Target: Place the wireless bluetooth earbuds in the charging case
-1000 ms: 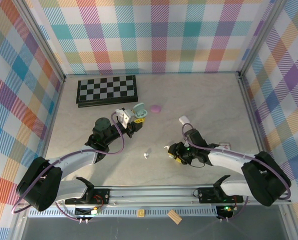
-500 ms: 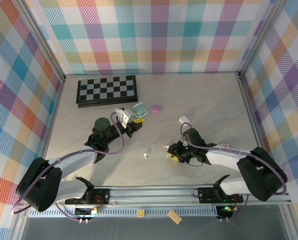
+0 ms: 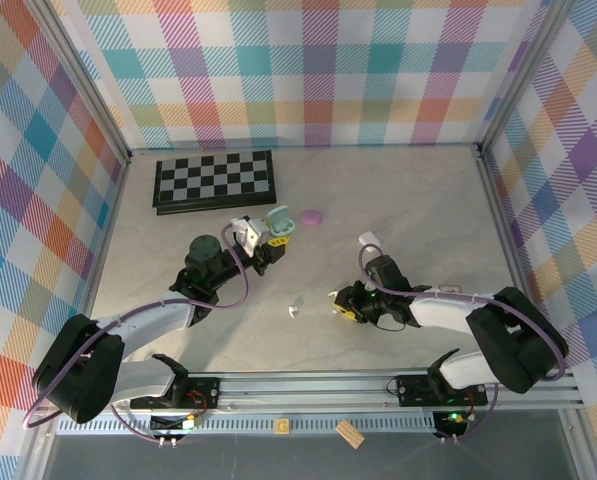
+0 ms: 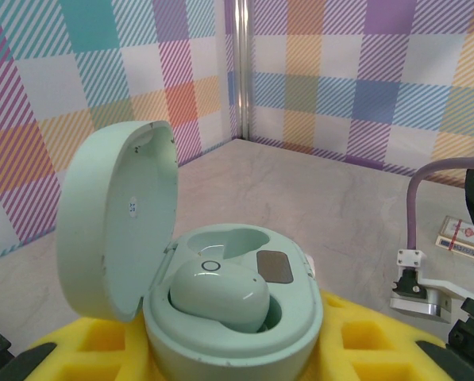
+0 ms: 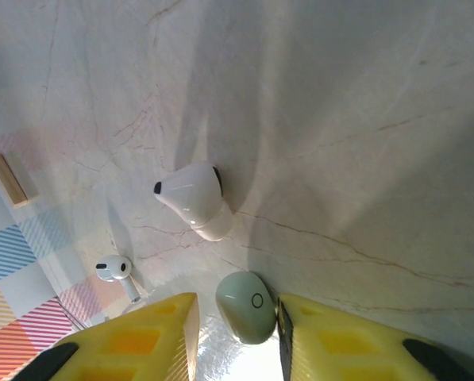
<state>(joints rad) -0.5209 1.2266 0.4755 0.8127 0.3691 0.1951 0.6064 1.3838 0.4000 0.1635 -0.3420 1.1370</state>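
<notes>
Left gripper (image 4: 233, 355) clamps the charging case (image 4: 221, 262); we cannot tell if the right gripper (image 5: 237, 321) grips the mint earbud (image 5: 247, 305), which off-centre jaws could flick away.

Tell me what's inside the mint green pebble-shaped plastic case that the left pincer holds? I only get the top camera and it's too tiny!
Observer: The left wrist camera shows the open mint green pebble-shaped plastic case with one mint green plastic earbud seated. The socket behind it is empty.
Operator: What's the right pincer got?
Observer: Another mint green earbud sits between its yellow foam pads. I can't tell whether it's pinched.
Operator: And those white specks beside it?
Observer: Two white stemmed plastic earbuds on the table, one near the pads, one farther.
</notes>
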